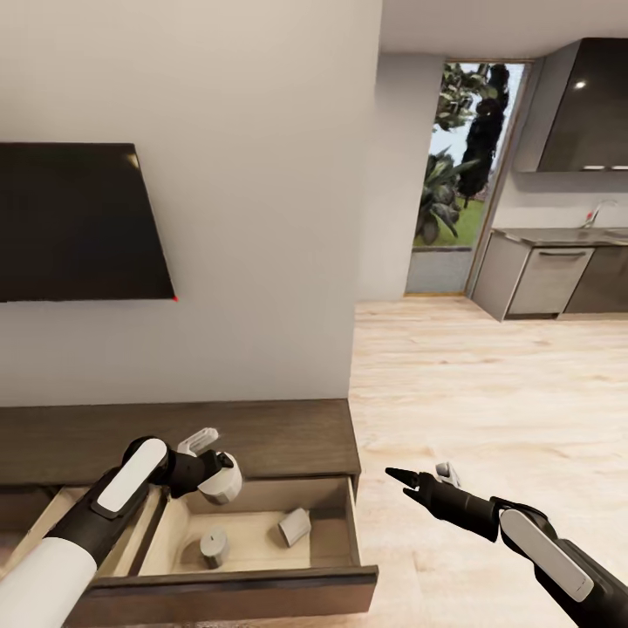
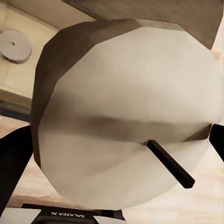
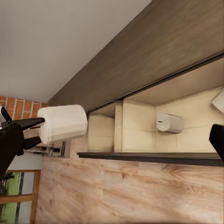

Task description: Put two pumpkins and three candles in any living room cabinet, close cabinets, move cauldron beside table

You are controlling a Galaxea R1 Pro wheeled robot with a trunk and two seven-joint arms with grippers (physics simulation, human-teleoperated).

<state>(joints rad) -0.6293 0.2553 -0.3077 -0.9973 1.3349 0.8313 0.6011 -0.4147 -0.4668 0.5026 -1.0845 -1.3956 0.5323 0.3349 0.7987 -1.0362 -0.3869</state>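
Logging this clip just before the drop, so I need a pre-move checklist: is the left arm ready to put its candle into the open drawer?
1. Held candle clamped in the left gripper jaws: ok.
2. Cabinet drawer pulled open: ok.
3. Held candle fully above the drawer's inside: cannot tell.
4. Bare drawer floor between the upright candle and the tipped candle: ok.
5. Right gripper beside the drawer, jaws open: ok.
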